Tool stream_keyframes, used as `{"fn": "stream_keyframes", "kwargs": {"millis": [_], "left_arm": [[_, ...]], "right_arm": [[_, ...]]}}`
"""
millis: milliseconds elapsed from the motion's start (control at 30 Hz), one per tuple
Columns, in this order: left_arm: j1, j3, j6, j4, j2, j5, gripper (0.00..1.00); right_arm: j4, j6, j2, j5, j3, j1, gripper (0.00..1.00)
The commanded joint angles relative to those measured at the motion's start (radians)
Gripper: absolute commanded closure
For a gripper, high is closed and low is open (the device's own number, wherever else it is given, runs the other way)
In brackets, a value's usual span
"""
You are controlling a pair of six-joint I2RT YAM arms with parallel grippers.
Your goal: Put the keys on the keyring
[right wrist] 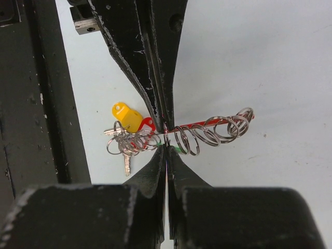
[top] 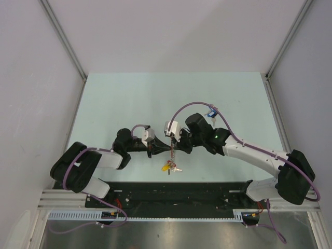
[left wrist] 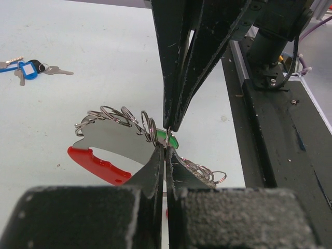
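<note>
The keyring [top: 171, 155] hangs between both grippers above the table: silvery rings [right wrist: 207, 132], a curved red loop [left wrist: 98, 164], a yellow tag [right wrist: 126, 117] and a red tag [right wrist: 147, 124]. My left gripper [top: 156, 148] is shut on one of its rings [left wrist: 150, 128], tips meeting my right gripper [top: 174, 145] tip to tip. The right gripper [right wrist: 167, 149] is shut on a wire ring of the keyring, with the green-headed key [left wrist: 170, 139] behind its tips; only a green sliver [right wrist: 178, 150] shows there. The blue-headed key [top: 211, 112] lies on the table beyond the right arm, also seen in the left wrist view [left wrist: 29, 69].
A plain silver key [right wrist: 127, 165] hangs from the bunch under the yellow tag. The black base rail [left wrist: 280, 129] runs along the near table edge, close to the grippers. Grey walls enclose the pale table [top: 129, 98] on three sides.
</note>
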Motion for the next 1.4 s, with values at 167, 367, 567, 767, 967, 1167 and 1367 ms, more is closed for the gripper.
{"fn": "stream_keyframes", "kwargs": {"millis": [167, 367, 567, 767, 967, 1167, 1367], "left_arm": [[0.000, 0.035, 0.044, -0.081, -0.063, -0.048, 1.00], [-0.001, 0.047, 0.073, -0.236, -0.133, -0.150, 1.00], [-0.001, 0.044, 0.032, -0.302, -0.183, -0.222, 1.00], [-0.001, 0.038, -0.031, -0.306, -0.218, -0.271, 0.99], [-0.001, -0.037, -0.157, -0.111, -0.242, -0.309, 1.00], [-0.001, -0.123, -0.301, 0.122, -0.204, -0.329, 1.00], [-0.001, -0.175, -0.443, 0.450, -0.085, -0.338, 1.00]], "right_arm": [[0.008, -0.022, 0.004, 0.067, 0.061, 0.058, 1.00], [0.013, -0.030, 0.015, 0.156, 0.067, 0.104, 1.00], [0.022, -0.033, 0.038, 0.246, 0.067, 0.150, 1.00], [0.033, -0.031, 0.064, 0.332, 0.065, 0.191, 1.00], [0.057, -0.012, 0.079, 0.320, 0.047, 0.196, 1.00], [0.126, 0.050, 0.050, 0.247, -0.003, 0.168, 1.00], [0.188, 0.093, 0.001, 0.154, -0.065, 0.114, 1.00]]}}
